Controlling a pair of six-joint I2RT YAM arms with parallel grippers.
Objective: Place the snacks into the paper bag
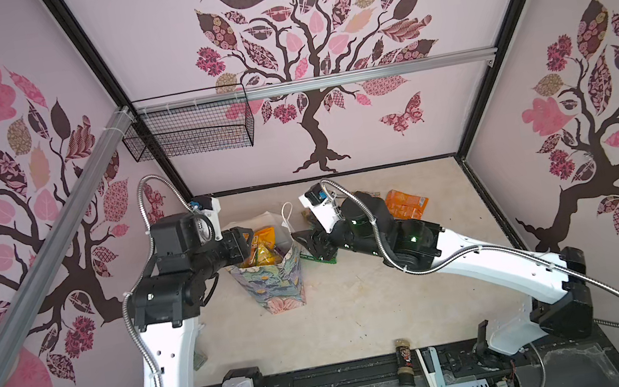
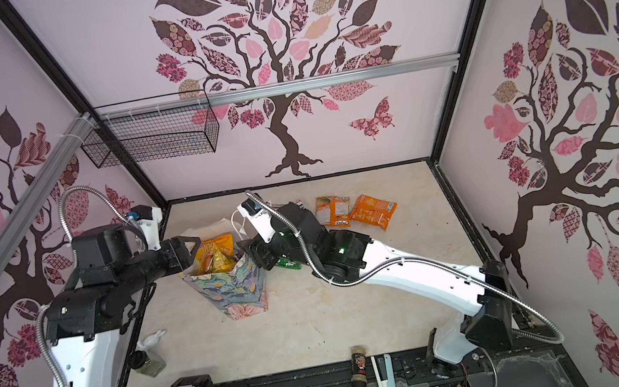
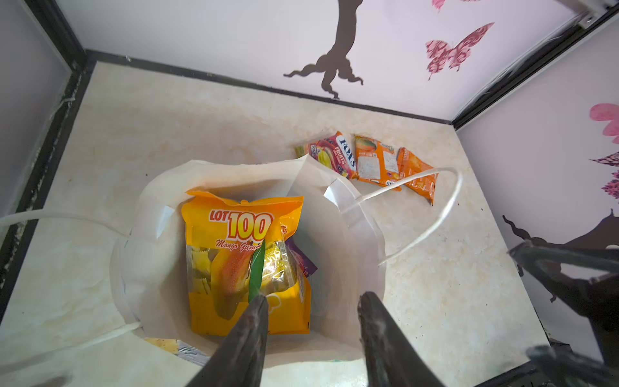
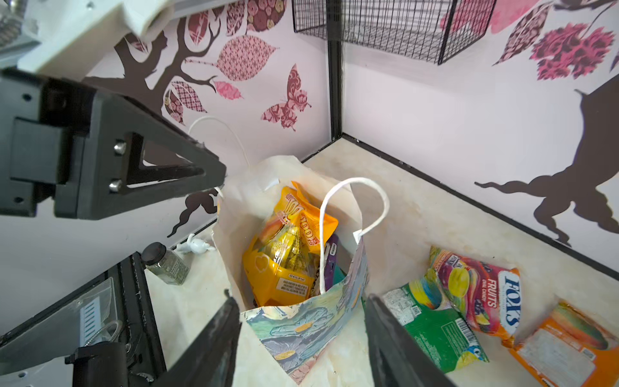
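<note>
Snacks [image 3: 248, 268] partly fill the upright bag [image 1: 272, 289] on the desk [image 1: 360, 312], more lie toward the far edge; the left pincer [image 3: 314, 296] gapes empty over its mouth, the right pincer [image 4: 301, 296], also wide, waits beside its rim, likely to steady it.

Paper bag [image 1: 272, 284] standing left of centre on the table [image 1: 360, 312], Lot 100 mango gummy packet [image 3: 244, 268] inside; right of it, farther back, FOX'S candy packet [image 3: 335, 157], second packet [image 3: 375, 164], third packet [image 3: 418, 177] in a row.
</note>
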